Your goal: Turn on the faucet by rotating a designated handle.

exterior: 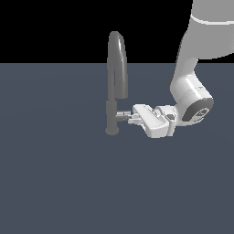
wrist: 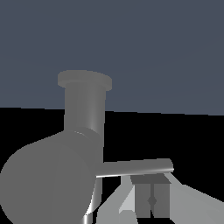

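Observation:
The faucet [exterior: 112, 107] is a tall dull-grey tap with a round base and a high arched spout [exterior: 117, 50], standing mid-floor. The handle [exterior: 122, 114], a short shiny silver stub, juts from the lower column toward the exterior view's right. My gripper [exterior: 132, 118] reaches in horizontally from that side, its tips at the handle's end. In the wrist view the faucet column [wrist: 85, 111] and bulky spout [wrist: 43, 183] take up the left and lower left, and the thin lever rod [wrist: 135, 167] lies right against my fingertips [wrist: 144, 186]. The gripper [wrist: 151, 180] has its fingers pressed together, not around the rod.
The flat dark blue-grey floor [exterior: 55, 183] stretches all around the faucet. My white arm [exterior: 189, 87] comes down from the upper part of the exterior view's right.

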Motion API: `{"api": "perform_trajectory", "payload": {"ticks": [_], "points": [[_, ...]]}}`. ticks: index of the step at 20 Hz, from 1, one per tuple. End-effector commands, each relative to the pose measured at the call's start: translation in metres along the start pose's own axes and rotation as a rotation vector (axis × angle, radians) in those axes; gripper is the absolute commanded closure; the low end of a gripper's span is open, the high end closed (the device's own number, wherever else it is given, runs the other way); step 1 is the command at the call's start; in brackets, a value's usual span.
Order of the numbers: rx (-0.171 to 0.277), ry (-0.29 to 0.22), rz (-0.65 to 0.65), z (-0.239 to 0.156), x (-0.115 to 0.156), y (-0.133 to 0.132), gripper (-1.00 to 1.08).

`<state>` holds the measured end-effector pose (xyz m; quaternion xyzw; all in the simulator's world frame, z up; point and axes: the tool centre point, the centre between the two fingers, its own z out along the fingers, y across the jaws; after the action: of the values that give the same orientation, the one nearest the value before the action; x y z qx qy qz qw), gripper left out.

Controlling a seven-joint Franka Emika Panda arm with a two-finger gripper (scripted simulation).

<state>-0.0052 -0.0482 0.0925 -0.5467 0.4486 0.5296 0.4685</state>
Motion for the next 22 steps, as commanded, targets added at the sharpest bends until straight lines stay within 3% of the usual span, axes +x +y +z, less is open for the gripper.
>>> {"api": "perform_trajectory", "payload": {"ticks": [1, 12, 13, 14, 22], "points": [[0.001, 0.0, 0.003, 0.0, 0.004, 0.0, 1.08], [0.007, 0.0, 0.035, 0.0, 0.051, -0.003, 1.08], [0.007, 0.0, 0.035, 0.0, 0.051, -0.003, 1.08], [-0.005, -0.003, -0.019, -0.004, 0.016, -0.015, 1.08], [0.001, -0.002, 0.008, -0.003, 0.042, -0.023, 1.08]]}}
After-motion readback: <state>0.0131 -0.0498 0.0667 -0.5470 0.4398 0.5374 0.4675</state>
